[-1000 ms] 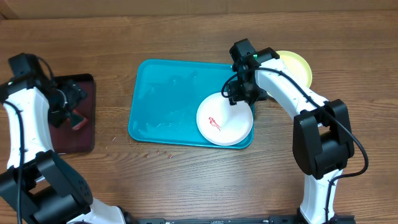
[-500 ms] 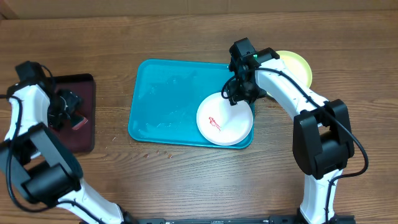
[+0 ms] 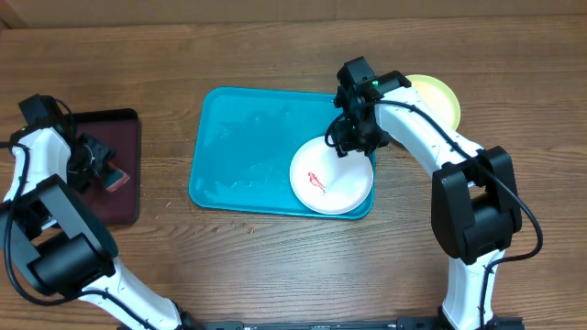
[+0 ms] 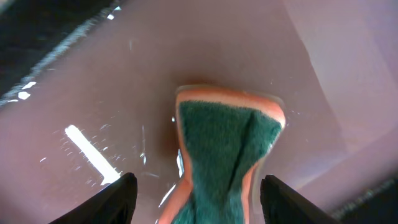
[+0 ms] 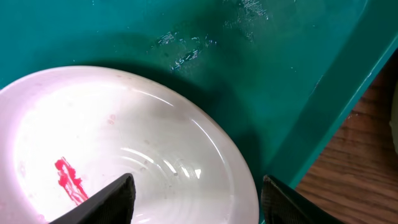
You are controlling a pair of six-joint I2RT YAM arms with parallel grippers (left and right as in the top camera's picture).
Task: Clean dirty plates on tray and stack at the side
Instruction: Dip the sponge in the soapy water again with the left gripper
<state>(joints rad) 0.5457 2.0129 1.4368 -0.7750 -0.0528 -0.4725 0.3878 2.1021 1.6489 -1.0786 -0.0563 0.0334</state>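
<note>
- Now, my left claw (image 4: 198, 182) stands with its fingers apart, one on each side of a sponge (image 4: 227, 143), and I cannot see them pressing it.
- That sponge, green on top with an orange edge, lies on the wet maroon tray (image 4: 124, 81), which sits at the left end of the surface (image 3: 275, 266).
- My right claw (image 5: 198, 182) is spread too, hanging just over the far rim of the white plate (image 5: 124, 137), with the rim running between the fingers.
- The white plate lies in the near right corner of the teal tray (image 5: 186, 31) and carries a red smear (image 5: 71, 180) left of its middle.
- The teal tray's floor is streaked with water.
- Beyond my right arm, a yellow-green plate (image 3: 440, 96) rests on the surface just beside the teal tray's far right corner, partly hidden by the arm.
</note>
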